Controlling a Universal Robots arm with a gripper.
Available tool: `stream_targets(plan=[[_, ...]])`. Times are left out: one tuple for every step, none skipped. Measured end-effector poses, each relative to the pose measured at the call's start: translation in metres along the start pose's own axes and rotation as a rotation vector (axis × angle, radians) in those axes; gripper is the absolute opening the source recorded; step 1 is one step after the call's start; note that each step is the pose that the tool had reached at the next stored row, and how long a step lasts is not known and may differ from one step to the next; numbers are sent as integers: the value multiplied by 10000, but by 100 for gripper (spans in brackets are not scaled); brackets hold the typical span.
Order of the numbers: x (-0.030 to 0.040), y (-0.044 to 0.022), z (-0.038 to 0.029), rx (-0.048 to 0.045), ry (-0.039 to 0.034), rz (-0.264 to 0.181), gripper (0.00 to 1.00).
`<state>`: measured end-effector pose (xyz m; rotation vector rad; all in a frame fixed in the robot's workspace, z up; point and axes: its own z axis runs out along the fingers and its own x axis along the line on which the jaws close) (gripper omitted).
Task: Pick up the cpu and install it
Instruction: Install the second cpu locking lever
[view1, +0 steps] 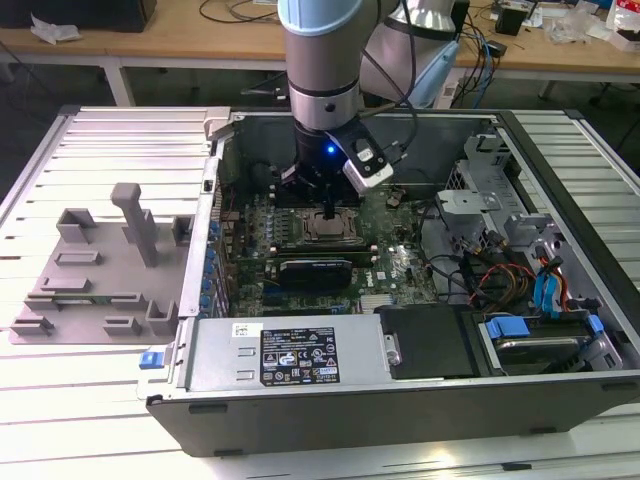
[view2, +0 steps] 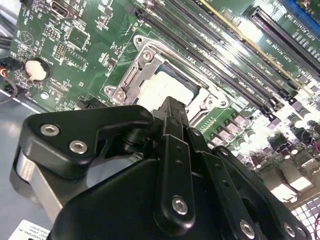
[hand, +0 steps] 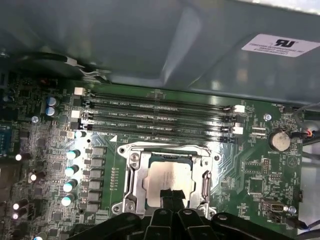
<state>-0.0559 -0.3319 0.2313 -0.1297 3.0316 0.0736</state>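
The cpu (hand: 169, 181) lies flat in the socket (hand: 134, 186) on the motherboard (hand: 250, 165). The pincer (hand: 169, 196) hangs directly over it, at the chip's six o'clock edge in the first wrist view, tips pinched together, grasping nothing.

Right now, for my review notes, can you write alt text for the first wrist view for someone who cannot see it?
The cpu, a pale silver square, lies inside the metal-framed socket on a green motherboard, with the tips of the black gripper meeting at the chip's near edge. Beyond the socket run four dark memory slots, then the grey case wall.
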Motion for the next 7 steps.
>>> stream_targets(plan=[[0,0,0,3,1,1,11],[0,0,0,2,-1,2,11],[0,0,0,3,0,2,11],[0,0,0,3,-1,2,11],[0,0,0,3,0,1,11],[0,0,0,4,0,1,11],[0,0,0,4,0,2,11]])
